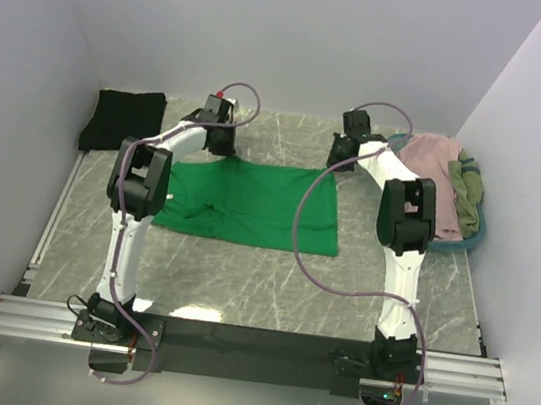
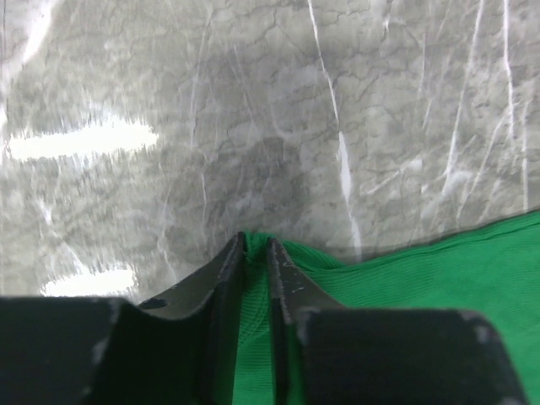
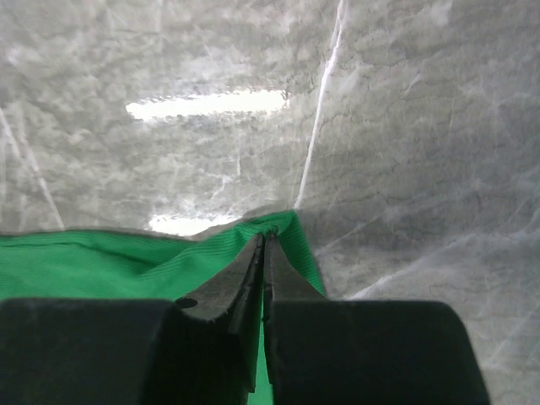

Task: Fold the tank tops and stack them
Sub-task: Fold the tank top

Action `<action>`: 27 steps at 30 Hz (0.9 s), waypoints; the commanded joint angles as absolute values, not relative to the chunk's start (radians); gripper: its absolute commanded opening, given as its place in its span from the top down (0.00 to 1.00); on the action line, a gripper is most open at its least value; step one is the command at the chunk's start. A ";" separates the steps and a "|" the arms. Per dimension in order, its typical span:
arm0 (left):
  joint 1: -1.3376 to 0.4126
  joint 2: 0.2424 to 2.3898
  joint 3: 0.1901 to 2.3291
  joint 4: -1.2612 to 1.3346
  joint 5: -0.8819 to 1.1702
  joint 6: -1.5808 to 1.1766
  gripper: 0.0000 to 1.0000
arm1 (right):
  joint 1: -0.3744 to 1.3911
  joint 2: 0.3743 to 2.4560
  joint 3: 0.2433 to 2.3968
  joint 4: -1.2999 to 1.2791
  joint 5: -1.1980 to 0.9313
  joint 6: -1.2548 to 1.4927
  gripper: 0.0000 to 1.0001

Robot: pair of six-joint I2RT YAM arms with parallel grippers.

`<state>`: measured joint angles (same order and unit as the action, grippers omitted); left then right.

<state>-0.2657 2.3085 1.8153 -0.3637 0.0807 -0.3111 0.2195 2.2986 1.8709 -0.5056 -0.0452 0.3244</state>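
A: Which step is it now, pls?
B: The fold of the bright green soft-cloth tank top [image 1: 250,202]. It lies spread flat in the middle of the grey marble-pattern table [image 1: 269,288], w/ its far edge under both arms.
A: And the jaws?
B: The left gripper [image 2: 256,242] has its jaws closed on the far-left corner, and green cloth is pinched between the fingers. The right gripper [image 3: 268,236] does the same on the far-right corner, jaws pressed together w/ the cloth edge between them.
A: So the fold is not yet done?
B: I judge no. The cloth is flat and only gripped.
A: What does the next move need?
B: Both arms should lift the corners a little and carry them toward the near edge at the same height and speed, otherwise the fold goes skew. The hold is only on thin corners, so the cloth may slip out.
A: Other tops?
B: The folded black cloth tank top [image 1: 121,119] is at the far-left corner of the table, well apart, prob. the stack place. The dusty pink top [image 1: 430,156] and the olive top [image 1: 465,195] lie in the teal oval basket [image 1: 466,245] at the right, not folded.
A: Any brand, label or text?
B: None readable in any view. I see a small white tag on the cloth and no print on the arms.
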 commanded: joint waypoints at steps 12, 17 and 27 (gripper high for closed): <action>-0.271 2.097 1.572 -0.080 0.031 -0.431 0.96 | 0.215 2.145 1.700 -0.321 -0.035 0.353 1.00; -0.279 2.049 1.497 -0.038 0.006 -0.428 0.99 | 0.215 2.089 1.618 -0.269 -0.020 0.365 1.00; -0.304 1.931 1.333 0.055 -0.034 -0.452 0.99 | 0.218 1.950 1.451 -0.195 -0.005 0.387 1.00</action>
